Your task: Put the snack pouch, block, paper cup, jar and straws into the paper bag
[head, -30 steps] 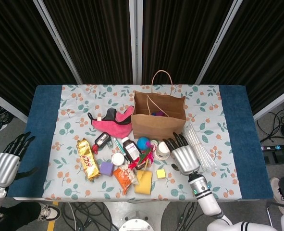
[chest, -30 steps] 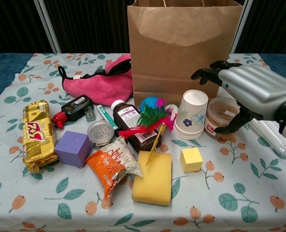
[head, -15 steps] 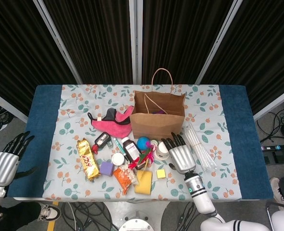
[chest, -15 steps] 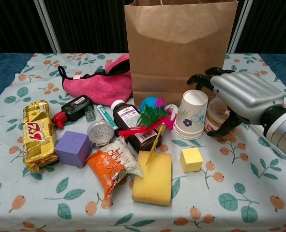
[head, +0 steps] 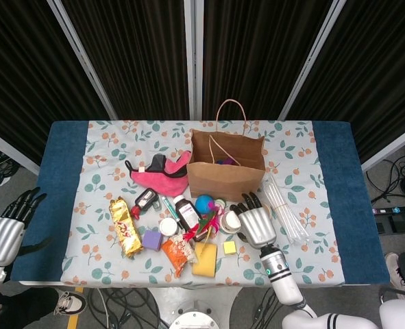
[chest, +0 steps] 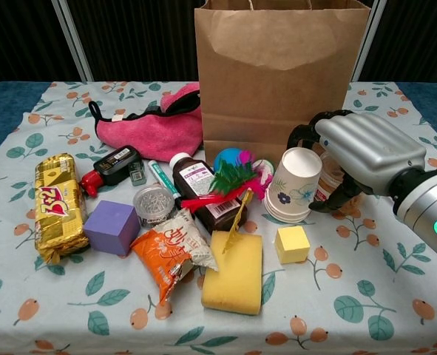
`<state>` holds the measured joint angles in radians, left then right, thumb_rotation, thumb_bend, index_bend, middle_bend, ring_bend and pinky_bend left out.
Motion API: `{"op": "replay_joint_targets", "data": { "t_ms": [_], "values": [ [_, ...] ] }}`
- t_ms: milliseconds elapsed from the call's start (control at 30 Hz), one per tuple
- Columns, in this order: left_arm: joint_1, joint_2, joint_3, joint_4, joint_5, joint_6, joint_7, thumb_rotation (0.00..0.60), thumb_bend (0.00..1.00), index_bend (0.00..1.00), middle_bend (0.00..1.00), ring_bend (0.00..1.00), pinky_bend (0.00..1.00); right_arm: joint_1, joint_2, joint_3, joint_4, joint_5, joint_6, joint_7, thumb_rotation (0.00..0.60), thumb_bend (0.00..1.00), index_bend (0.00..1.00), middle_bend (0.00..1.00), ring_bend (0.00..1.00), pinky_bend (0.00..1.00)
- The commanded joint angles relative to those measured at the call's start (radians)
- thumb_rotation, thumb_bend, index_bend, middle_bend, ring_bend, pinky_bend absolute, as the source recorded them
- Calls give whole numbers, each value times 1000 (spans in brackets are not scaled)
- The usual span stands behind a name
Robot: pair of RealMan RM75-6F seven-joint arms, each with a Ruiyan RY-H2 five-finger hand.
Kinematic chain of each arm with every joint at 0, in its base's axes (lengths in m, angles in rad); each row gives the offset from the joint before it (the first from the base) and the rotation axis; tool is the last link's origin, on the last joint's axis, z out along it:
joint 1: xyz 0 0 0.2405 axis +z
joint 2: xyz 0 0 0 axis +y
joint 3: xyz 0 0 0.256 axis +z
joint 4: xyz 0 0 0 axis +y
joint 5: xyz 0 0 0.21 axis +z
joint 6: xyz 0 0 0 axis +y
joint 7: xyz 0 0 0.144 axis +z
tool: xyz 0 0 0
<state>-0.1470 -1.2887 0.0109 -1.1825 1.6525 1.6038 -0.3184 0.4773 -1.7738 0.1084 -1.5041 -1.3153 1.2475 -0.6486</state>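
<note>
Right hand [chest: 362, 151] curls around tilted paper cup [chest: 293, 185], just in front of paper bag [chest: 281, 74]; the jar sits hidden behind it. Straws [head: 284, 209] lie right of the bag. Left hand [head: 7, 229] spread wide, off the table's [head: 332, 171] left edge.

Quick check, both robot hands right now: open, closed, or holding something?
Left robot hand: open, holding nothing, off the table's left edge.
Right robot hand: wrapped around the tilted paper cup, gripping it.
</note>
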Motion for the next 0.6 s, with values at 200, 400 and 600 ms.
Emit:
{"op": "replay_joint_targets", "data": {
  "t_ms": [200,400,600],
  "values": [
    [0,-1,1,-2,1,-1,3,600,31,119,135,83,209,0,-14,3,31,-22,14,18,600,85,482,486,216,182],
    [0,2,0,-7,2,1,6,600,31,118,135,84,209,-1,-1,5,7,-69,43,49,600,100,550,525,248,201],
    [-1,7,0,-15,4,0,9,600,31,119,135,83,209,-8,90,27,-176,-179,134,53,600,98,552,526,248,203]
  ]
}}
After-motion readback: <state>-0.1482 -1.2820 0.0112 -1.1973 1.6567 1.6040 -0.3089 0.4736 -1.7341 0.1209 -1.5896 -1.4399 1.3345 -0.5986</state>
